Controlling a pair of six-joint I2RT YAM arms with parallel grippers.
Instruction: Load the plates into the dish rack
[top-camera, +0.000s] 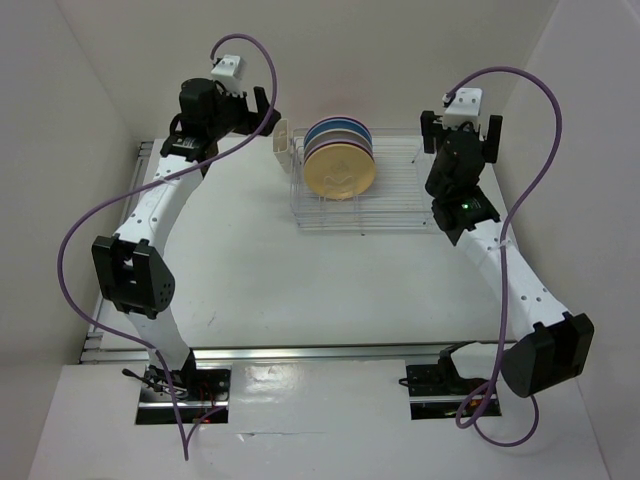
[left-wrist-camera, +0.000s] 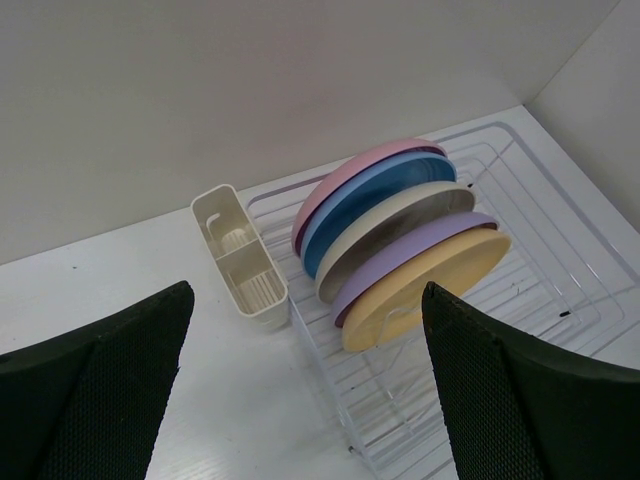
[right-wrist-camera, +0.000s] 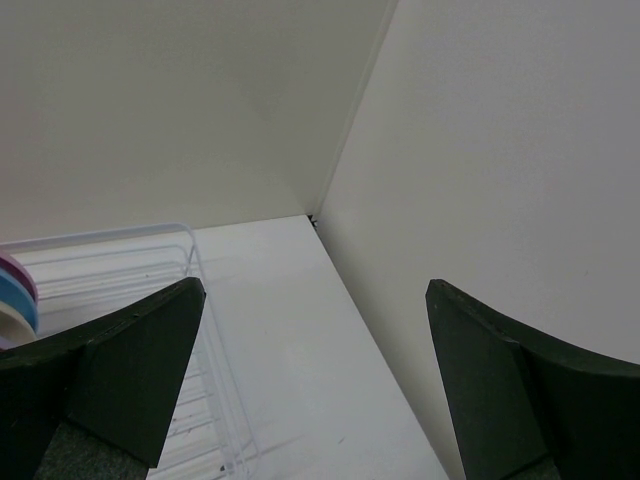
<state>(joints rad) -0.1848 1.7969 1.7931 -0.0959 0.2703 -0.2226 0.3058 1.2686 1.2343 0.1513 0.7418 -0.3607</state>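
Observation:
Five plates stand on edge, close together, at the left end of the dish rack (top-camera: 395, 200). From back to front they are pink (left-wrist-camera: 365, 168), blue (left-wrist-camera: 385, 190), cream-white (left-wrist-camera: 400, 222), purple (left-wrist-camera: 425, 248) and orange-yellow (left-wrist-camera: 440, 282); the orange-yellow one (top-camera: 340, 172) faces the camera in the top view. My left gripper (top-camera: 263, 110) is open and empty, raised to the left of the rack by the cutlery cup (left-wrist-camera: 240, 258). My right gripper (top-camera: 460, 138) is open and empty above the rack's right end (right-wrist-camera: 190, 250). In the right wrist view only the plates' edges (right-wrist-camera: 15, 285) show.
White walls close in the table at the back and both sides; the back right corner (right-wrist-camera: 312, 218) is close to my right gripper. The right part of the rack (left-wrist-camera: 570, 250) holds no plates. Purple cables loop above both arms.

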